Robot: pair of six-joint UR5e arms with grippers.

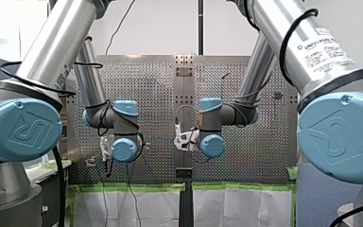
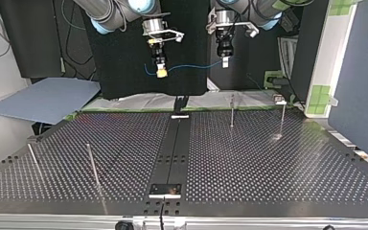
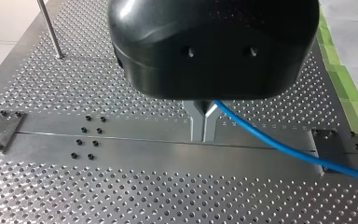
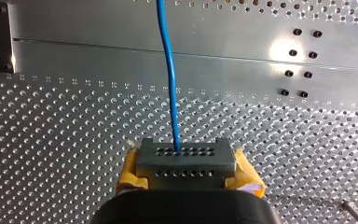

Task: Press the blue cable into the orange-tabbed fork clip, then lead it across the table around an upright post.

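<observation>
Left gripper: my left gripper (image 3: pixel 204 120) has its metal fingers clenched on the blue cable (image 3: pixel 270 142).
Right gripper: my right gripper (image 4: pixel 185 158), with yellow pads, grasps the same cable.
Cable: I see it strung in the air between both grippers, above the tabletop (image 2: pixel 268 163) near its arm-side edge.
Post: a post (image 2: pixel 232 111) stands upright by that edge.

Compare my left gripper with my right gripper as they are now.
My left gripper has slim bare metal fingers; my right gripper has yellow pads. The blue cable leaves my left gripper sideways, but runs straight ahead from my right gripper. Shared: both are shut on that cable, above the perforated table.
</observation>
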